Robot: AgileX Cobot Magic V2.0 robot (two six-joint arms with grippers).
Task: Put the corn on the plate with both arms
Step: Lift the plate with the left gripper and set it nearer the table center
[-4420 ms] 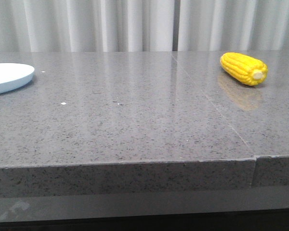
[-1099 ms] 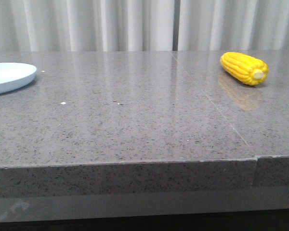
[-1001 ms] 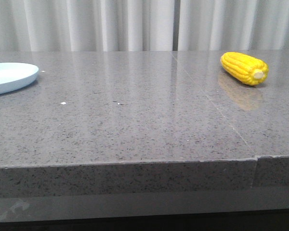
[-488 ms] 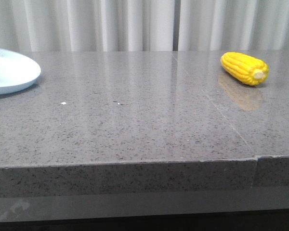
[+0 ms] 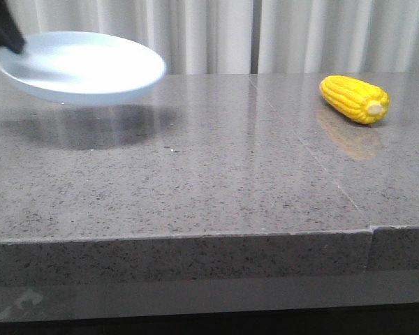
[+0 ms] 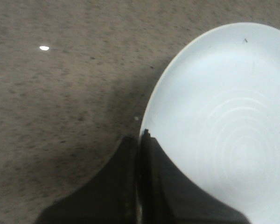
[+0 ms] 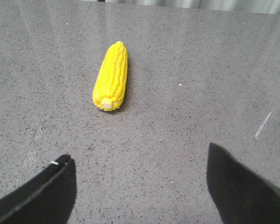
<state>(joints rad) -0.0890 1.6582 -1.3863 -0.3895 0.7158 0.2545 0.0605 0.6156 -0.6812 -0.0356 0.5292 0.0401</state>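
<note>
- Grey speckled stone table (image 5: pixel 195 181) nearest the front camera, its thick front edge across the lower part of that view, a seam running back through the right half.
- Small white speck (image 5: pixel 92 149) on the table's left part, near the front edge of a dark shadow (image 5: pixel 84 127).
- Above that shadow, the plate (image 5: pixel 80 66): pale blue-white, round, shallow, lifted clear of the table on the left side, slightly blurred, tilted a little.
- Pinched at the plate's left rim by the left gripper (image 5: pixel 3 31), seen in the front view only as a black tip at the frame's upper left corner.
- From the left wrist view, both black fingers (image 6: pixel 151 186) pressed together on the plate's edge (image 6: pixel 151 109), one above and one below the rim; faint concentric rings on the plate's inner face.
- Farther back on the right, the corn (image 5: pixel 354 99): bright yellow, lying flat on the table, pale cut end toward the front right, reflection on the glossy top just before it. Well apart from the plate.
- From the right wrist view, right gripper (image 7: pixel 140 182) spread wide, holding nothing, with the corn (image 7: pixel 111 76) lying beyond the two dark fingers (image 7: pixel 42 193), untouched.
- Pale pleated curtain (image 5: pixel 216 35) behind the table's far edge.
</note>
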